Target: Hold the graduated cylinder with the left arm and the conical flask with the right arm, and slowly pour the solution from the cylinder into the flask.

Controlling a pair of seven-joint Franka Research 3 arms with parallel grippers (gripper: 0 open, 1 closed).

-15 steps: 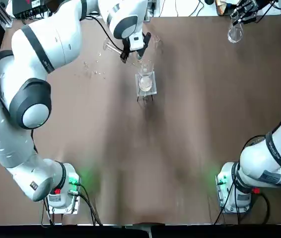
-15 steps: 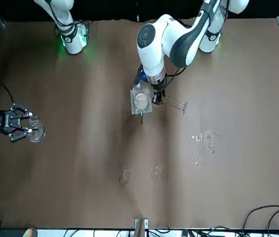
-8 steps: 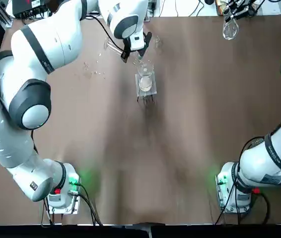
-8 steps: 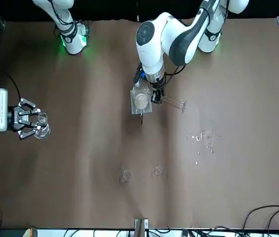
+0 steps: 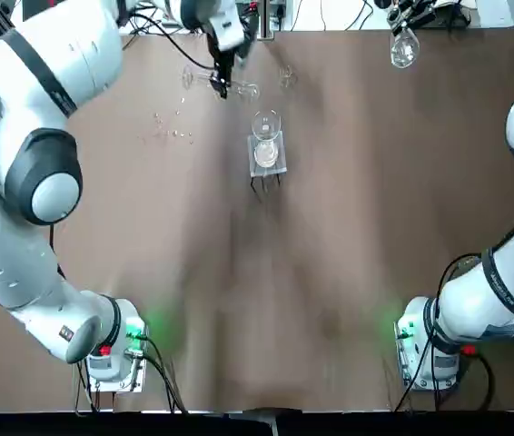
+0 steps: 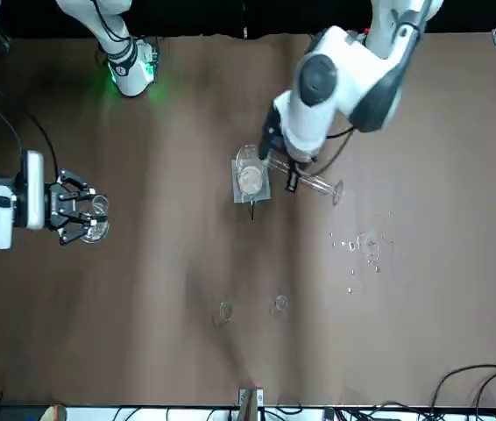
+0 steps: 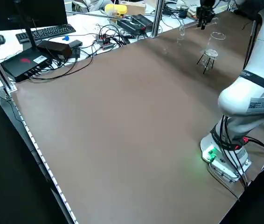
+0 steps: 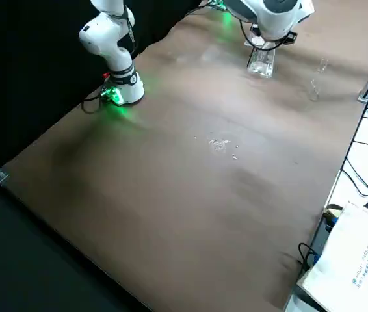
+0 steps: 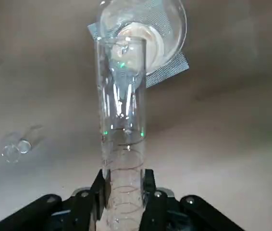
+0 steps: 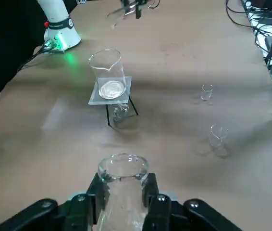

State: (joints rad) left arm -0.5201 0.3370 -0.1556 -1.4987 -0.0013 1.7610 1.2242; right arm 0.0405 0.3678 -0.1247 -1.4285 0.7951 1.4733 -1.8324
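Graduated cylinder (image 9: pixel 122 120) lay gripped near its middle by the left gripper (image 9: pixel 124 195), fingers (image 9: pixel 99 190) closed on the glass — its long axis ran close to level above the table (image 5: pixel 348 245), open mouth towards the beaker (image 5: pixel 265 127) on its small mesh stand. From overhead the tube (image 5: pixel 221 84) ran crosswise near the far edge; from the front (image 6: pixel 314 183) it slanted away from the beaker. Red graduation lines ringed the glass, with no numbers I could read. Conical flask (image 10: pixel 122 180) sat tilted between the right gripper (image 10: pixel 123 190) fingers, clamped — carried well apart, near the far corner on the robot's right (image 5: pixel 403 45)
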